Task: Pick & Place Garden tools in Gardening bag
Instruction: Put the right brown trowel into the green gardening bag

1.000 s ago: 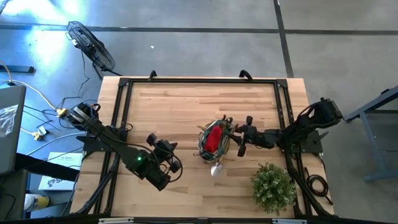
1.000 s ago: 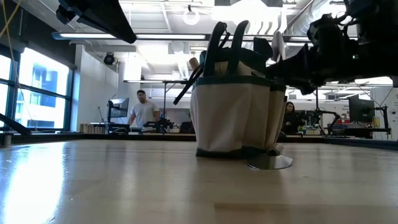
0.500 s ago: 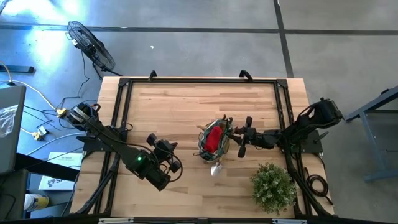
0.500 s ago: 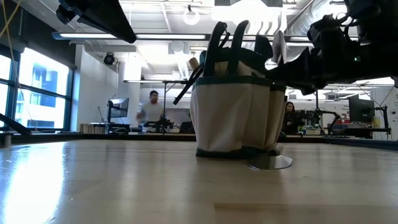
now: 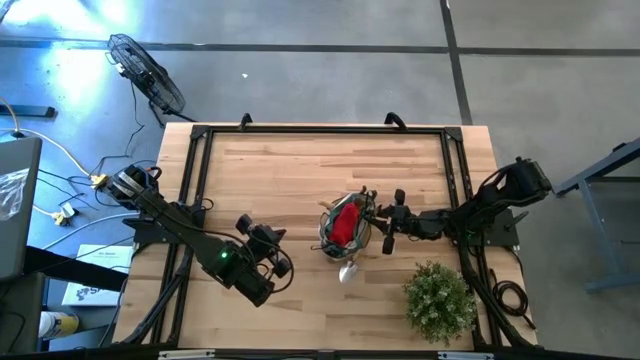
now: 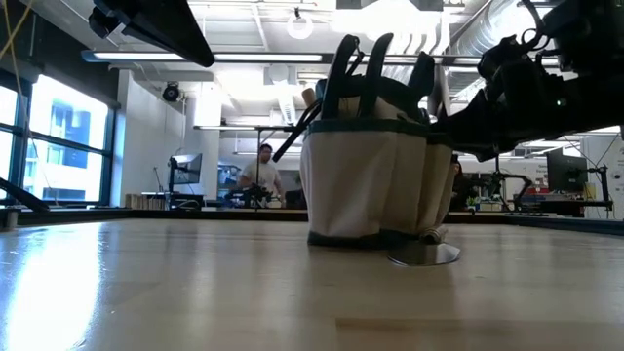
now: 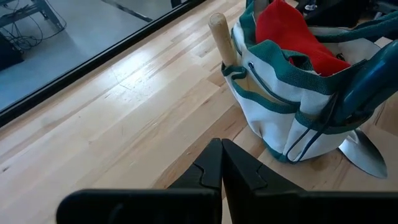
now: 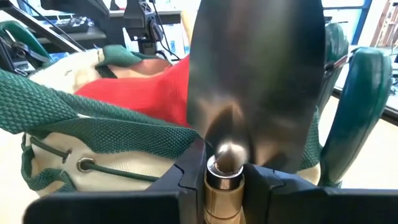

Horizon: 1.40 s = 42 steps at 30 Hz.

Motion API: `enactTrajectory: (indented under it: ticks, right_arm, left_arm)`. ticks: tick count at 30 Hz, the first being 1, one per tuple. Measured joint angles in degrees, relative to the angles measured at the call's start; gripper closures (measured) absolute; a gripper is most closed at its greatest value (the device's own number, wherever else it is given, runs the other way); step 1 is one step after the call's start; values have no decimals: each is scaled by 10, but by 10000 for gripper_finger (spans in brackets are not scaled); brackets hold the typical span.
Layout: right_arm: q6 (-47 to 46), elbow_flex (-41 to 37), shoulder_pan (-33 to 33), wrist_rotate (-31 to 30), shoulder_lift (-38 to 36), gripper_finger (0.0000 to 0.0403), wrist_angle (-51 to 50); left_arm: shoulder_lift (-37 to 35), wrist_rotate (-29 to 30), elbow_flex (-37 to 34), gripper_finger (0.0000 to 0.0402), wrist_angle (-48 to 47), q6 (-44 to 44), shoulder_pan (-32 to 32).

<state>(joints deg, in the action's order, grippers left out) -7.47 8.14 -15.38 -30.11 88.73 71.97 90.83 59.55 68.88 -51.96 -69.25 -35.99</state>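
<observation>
You're in a robotics lab: concrete floor (image 5: 300, 60), exposed ceiling ducts (image 6: 468, 39), equipment racks, a person (image 6: 261, 174) working behind your bench (image 5: 290, 170).

The gardening bag (image 5: 343, 226) stands mid-table — potted plant (image 5: 438, 300) near the front right corner.

The right gripper (image 5: 384, 222) with its trowel (image 8: 258, 81) moves closer to the bag (image 5: 345, 228), the blade now at its rim. A person (image 6: 260, 174) behind walks rightward.
</observation>
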Motion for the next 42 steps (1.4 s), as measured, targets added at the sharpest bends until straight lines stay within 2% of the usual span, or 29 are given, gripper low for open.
enactTrajectory:
  ticks: [9, 11, 16, 20, 26, 33, 42]
  right_arm:
    - [-18, 0, 0, 0, 0, 350, -19]
    - [-18, 0, 0, 1, 0, 333, -18]
    - [-16, -1, 0, 20, 1, 249, -18]
    - [-14, -1, 0, 44, 1, 211, -9]
    - [6, -1, 0, 46, 1, 184, 15]
    - [17, -1, 0, 3, 1, 167, 17]
    - [15, -1, 0, 31, 1, 134, 19]
  left_arm:
    - [0, -1, 0, 402, 16, 11, 0]
    - [0, -1, 0, 402, 22, 16, 0]
    - [0, -1, 0, 402, 26, 20, 0]
    - [0, -5, 0, 402, 25, 21, 0]
    - [0, -6, 0, 402, 25, 22, 0]
    - [0, -19, 0, 402, 26, 32, 0]
    - [0, -20, 0, 402, 26, 45, 0]
